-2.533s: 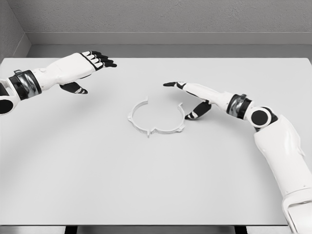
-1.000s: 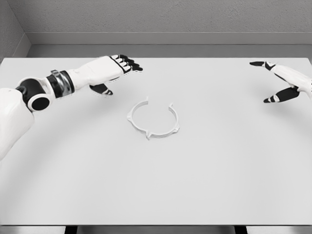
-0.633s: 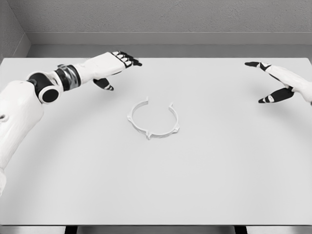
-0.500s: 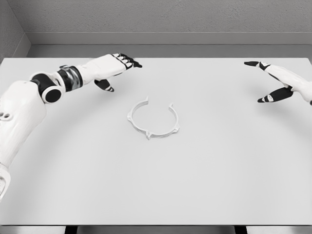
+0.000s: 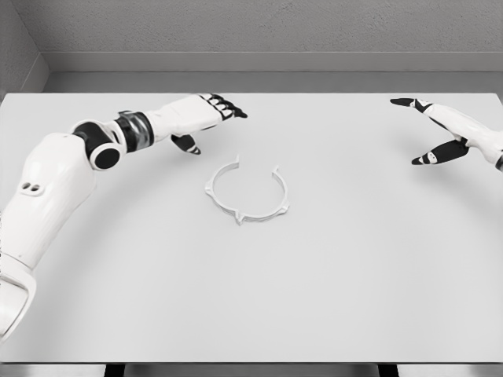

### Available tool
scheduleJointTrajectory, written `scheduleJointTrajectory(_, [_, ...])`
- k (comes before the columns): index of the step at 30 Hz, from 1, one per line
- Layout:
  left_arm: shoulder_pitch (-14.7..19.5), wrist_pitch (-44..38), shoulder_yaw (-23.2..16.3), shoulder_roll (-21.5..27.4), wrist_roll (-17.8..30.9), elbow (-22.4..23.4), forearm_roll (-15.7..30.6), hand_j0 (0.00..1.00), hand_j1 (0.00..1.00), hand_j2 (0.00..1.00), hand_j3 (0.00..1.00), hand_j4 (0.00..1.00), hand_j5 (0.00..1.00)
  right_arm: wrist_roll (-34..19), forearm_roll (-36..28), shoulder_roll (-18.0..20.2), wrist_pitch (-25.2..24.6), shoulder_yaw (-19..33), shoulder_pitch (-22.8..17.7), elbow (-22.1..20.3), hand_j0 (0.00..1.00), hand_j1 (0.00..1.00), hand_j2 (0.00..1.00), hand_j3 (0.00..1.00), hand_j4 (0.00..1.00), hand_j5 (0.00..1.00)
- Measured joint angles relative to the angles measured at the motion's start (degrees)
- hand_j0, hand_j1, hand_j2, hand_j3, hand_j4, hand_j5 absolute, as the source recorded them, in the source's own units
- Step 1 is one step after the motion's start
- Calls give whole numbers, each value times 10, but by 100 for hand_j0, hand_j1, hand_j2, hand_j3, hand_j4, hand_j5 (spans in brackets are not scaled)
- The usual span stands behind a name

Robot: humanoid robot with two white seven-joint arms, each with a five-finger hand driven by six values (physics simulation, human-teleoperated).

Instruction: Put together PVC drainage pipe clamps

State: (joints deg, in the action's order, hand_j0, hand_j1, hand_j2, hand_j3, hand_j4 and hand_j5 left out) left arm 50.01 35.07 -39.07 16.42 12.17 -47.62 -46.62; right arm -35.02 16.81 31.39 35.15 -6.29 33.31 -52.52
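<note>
One clamp ring point(image 5: 247, 195) lies flat mid-surface point(image 5: 338, 283). Left robot hand point(image 5: 206, 111) hovers just behind it, fingers loosely extended, holding nothing. I'd guess it's light, springy plastic; I'd pinch the rim.

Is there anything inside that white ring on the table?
Nothing: inside the white ring only bare table shows. The ring has a gap at its far side. Neither the left hand nor the right hand covers it, so nothing there is hidden.
</note>
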Motion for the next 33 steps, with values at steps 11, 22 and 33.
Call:
scheduleJointTrajectory(11, [4, 0, -19, -16, -1, -2, -2, 100, 100, 100, 100, 100, 100, 0, 0, -8, 0, -1, 4, 0, 100, 100, 100, 100, 100, 100])
scheduleJointTrajectory(22, [4, 0, -32, -28, -1, -7, -2, 100, 100, 100, 100, 100, 100, 0, 0, -13, 0, -2, 4, -1, 100, 100, 100, 100, 100, 100])
scheduleJointTrajectory(33, [4, -1, -35, -39, -3, -7, 1, 100, 100, 100, 100, 100, 100, 0, 0, -17, 0, -3, 9, -1, 100, 100, 100, 100, 100, 100])
